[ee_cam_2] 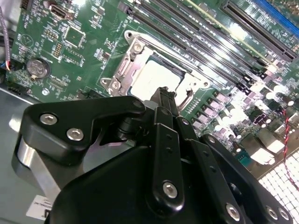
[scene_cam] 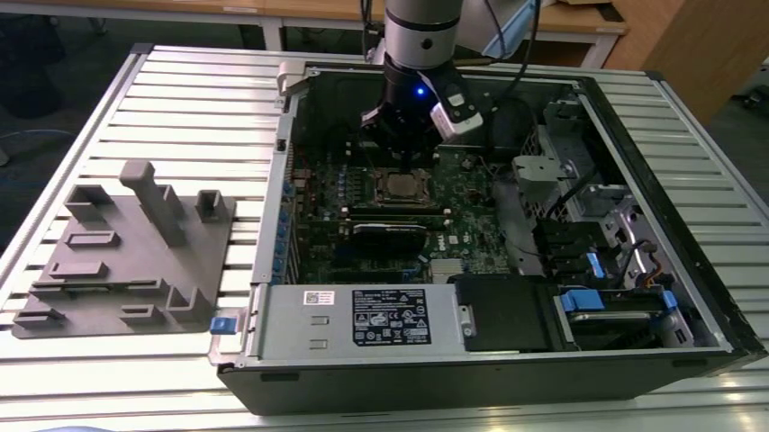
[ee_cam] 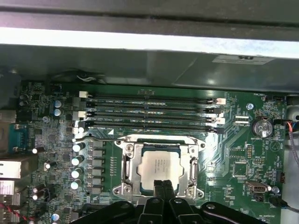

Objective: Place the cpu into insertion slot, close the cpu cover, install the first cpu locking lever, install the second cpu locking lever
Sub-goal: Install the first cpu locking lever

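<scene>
Pressing on the frame looks like the step in hand: the end effector (ee_cam: pixel 163 185) has its fingers drawn together with nothing between them, its tip over one edge of the cpu cover (ee_cam: pixel 125 164), though I cannot tell whether it touches. The cpu (ee_cam: pixel 158 164) sits square in the insertion slot (ee_cam: pixel 161 148), with the cover lying flat around it. A thin wire lever (ee_cam: pixel 93 136) runs along the side nearest the memory slots (ee_cam: pixel 152 112); I cannot tell whether it is hooked. To do this well, bear on the cover's metal rather than the chip's top, push straight and gently, and keep the tip off the motherboard (ee_cam: pixel 243 154) beside the socket
</scene>
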`<state>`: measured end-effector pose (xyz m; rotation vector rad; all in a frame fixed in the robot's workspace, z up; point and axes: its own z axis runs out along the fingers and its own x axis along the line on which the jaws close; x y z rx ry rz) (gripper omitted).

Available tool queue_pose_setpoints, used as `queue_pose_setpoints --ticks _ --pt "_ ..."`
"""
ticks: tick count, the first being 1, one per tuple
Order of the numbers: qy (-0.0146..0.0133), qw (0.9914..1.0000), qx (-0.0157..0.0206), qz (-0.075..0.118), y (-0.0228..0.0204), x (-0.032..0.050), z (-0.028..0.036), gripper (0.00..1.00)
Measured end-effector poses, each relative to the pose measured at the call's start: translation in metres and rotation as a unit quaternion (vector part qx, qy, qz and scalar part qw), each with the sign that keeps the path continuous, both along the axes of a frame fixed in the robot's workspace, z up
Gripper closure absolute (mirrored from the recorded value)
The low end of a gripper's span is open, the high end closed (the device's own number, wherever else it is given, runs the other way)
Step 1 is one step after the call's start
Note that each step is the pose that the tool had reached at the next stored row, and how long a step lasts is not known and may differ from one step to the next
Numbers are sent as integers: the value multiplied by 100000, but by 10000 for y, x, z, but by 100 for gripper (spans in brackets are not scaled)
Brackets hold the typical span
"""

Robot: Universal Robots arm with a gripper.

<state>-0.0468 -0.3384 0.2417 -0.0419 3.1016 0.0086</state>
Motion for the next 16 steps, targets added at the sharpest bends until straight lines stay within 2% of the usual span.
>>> queue_pose_setpoints --ticks 4,9,16 --pt "-145 100000 1 3 0 -63 -1 89" --pt "-184 100000 -2 2 0 -73 7 89" --pt "-188 100000 2 0 0 -72 109 89"
